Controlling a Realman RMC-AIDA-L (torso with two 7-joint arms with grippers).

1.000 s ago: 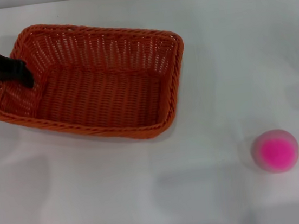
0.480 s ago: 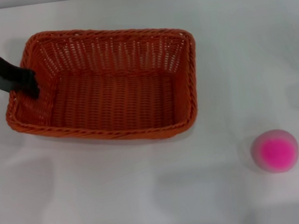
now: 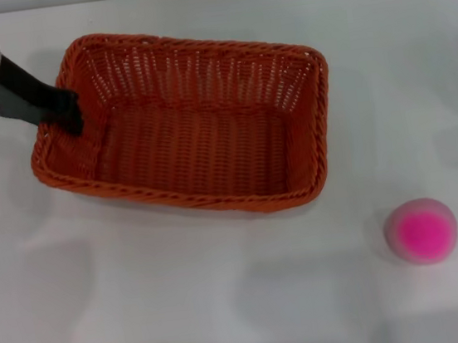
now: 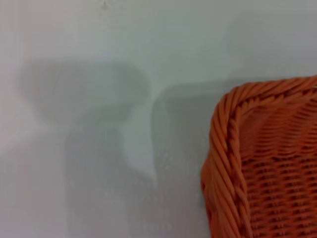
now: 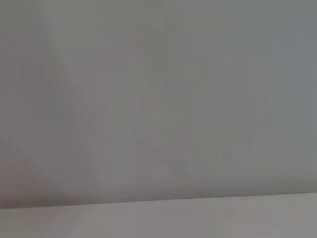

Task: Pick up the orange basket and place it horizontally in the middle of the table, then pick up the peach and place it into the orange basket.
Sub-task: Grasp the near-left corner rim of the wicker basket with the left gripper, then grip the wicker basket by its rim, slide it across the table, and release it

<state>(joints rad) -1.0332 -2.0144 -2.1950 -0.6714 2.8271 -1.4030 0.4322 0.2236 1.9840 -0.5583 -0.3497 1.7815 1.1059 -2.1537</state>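
The orange basket (image 3: 191, 134) lies on the white table (image 3: 187, 310) in the head view, left of centre, its long side nearly level and tilted slightly down to the right. My left gripper (image 3: 68, 116) is shut on the rim of its left short wall. One corner of the orange basket (image 4: 262, 163) shows at the lower right of the left wrist view. The peach (image 3: 421, 231), pale pink with a magenta face, rests at the front right, well apart from the basket. The right gripper is out of view.
Bare white tabletop (image 3: 231, 322) stretches in front of the basket and between it and the peach. The right wrist view holds only a blank grey surface.
My left gripper has carried the basket to the right and slightly toward the front. The peach has stayed put.
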